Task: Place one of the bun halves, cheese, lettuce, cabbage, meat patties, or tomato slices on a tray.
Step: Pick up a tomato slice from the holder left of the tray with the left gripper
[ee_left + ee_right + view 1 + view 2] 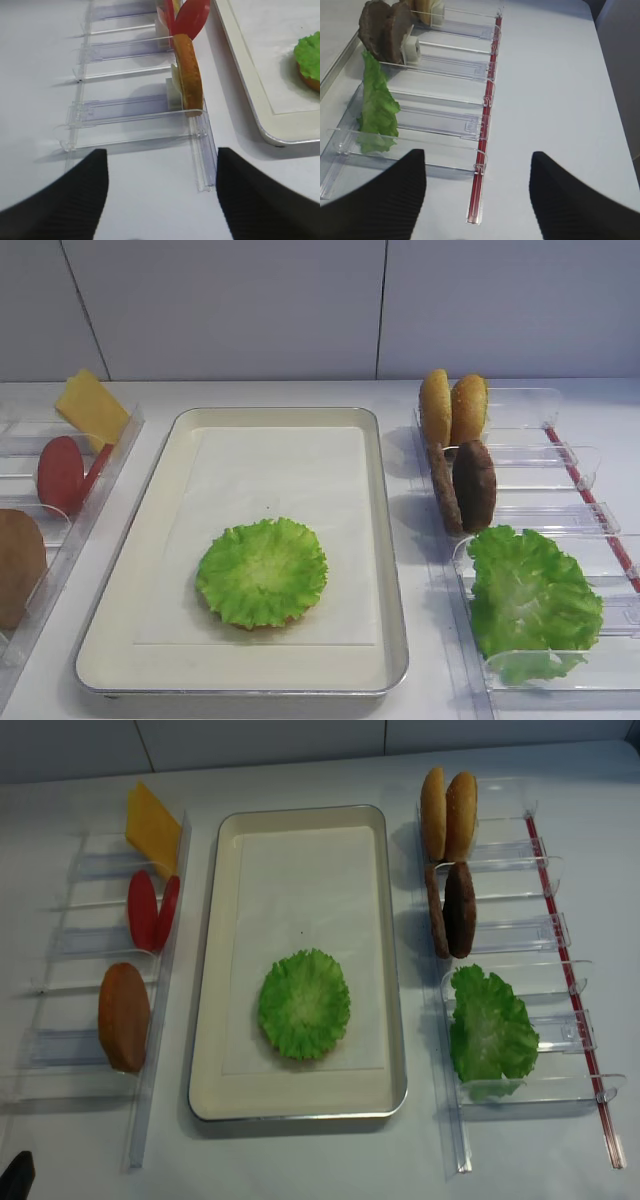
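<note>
**Lettuce on a bun in the tray, both claws open**

The tray (210,970) sits in the middle of the white table (300,1160). On its paper lies one round lettuce leaf (304,1003), and the left wrist view shows a bit of bun (311,83) under it.

On the left are clear bins (60,1050). They hold the cheese (151,818), two red tomato slices (150,910) standing on edge, and one bun half (124,1016).

On the right, more clear bins (520,935) hold two bun halves (448,813), two brown meat patties (452,910) and more lettuce (488,1032).

The left claw (161,195) is partly open and holds nothing. It hangs over the table just in front of the bin with the bun half. The right claw (477,192) is open too and holds nothing, near the bin with the lettuce.
</note>
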